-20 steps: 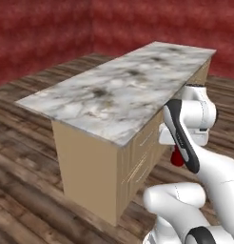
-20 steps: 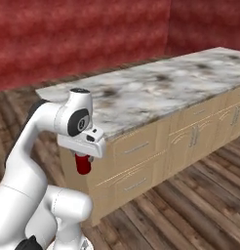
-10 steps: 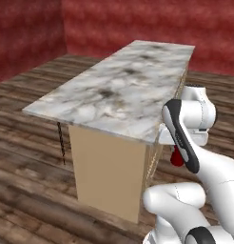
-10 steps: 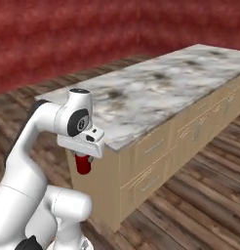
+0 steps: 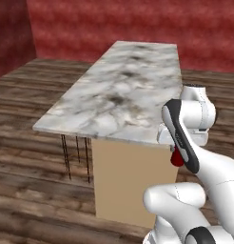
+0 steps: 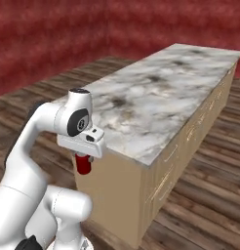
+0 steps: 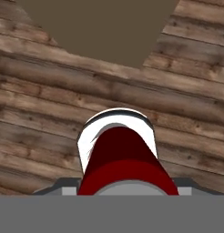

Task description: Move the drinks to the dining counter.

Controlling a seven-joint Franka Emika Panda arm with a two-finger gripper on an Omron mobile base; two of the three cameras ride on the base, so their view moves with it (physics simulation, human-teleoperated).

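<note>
Tool [image 6: 83, 163] clamped on dark-red can [image 6: 83, 165], can hanging upright under wrist, above wood floor [image 7: 36, 104], just beside near end of marble-top counter [image 5: 120, 97], below its top.

The red can [image 5: 176, 157] is mostly hidden behind the robot's arm in the left base view, so just a little red bit peeks out. In the right base view the hand covers the top of the can, and the gripper [image 6: 83, 158] fingers are too small to tell apart. Dark stool legs [image 5: 75, 155] poke out under the counter [image 5: 123, 95], but the seats are hidden.
</note>
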